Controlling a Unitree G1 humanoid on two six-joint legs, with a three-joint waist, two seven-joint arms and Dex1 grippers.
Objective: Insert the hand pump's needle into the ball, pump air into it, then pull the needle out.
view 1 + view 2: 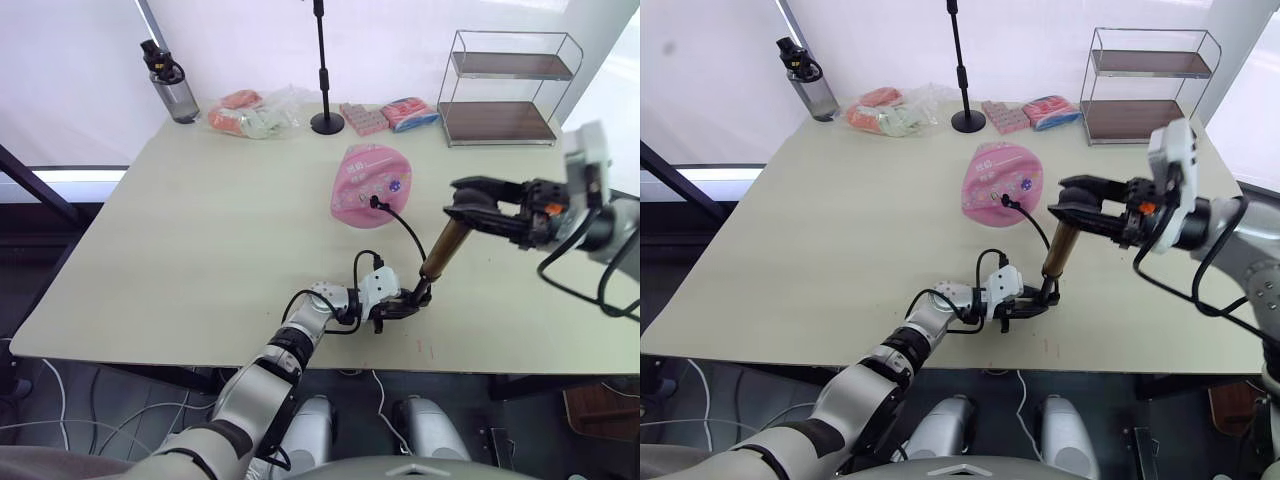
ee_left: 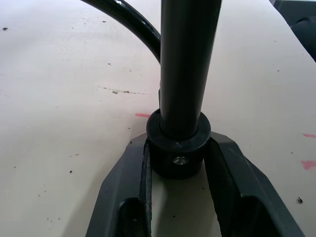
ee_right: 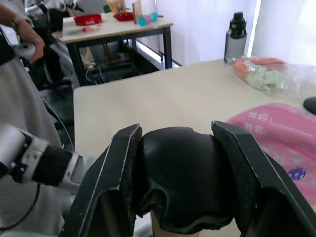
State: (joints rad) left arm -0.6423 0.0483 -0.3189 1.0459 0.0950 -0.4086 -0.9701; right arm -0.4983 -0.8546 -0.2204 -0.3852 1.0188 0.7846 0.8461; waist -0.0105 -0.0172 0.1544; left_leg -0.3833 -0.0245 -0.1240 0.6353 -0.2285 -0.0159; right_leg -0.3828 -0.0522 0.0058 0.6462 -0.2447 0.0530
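Hand pump (image 1: 440,250) base in left jaws, handle in right jaws

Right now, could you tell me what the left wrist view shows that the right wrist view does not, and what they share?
The left wrist view alone shows the left gripper clamped around the black bottom cap of the hand pump, with the hose curving away and red marks on the tabletop. The right wrist view alone shows the right gripper closed on the black T-handle, the pink ball, a water bottle and a person's hand. Both show the beige table.
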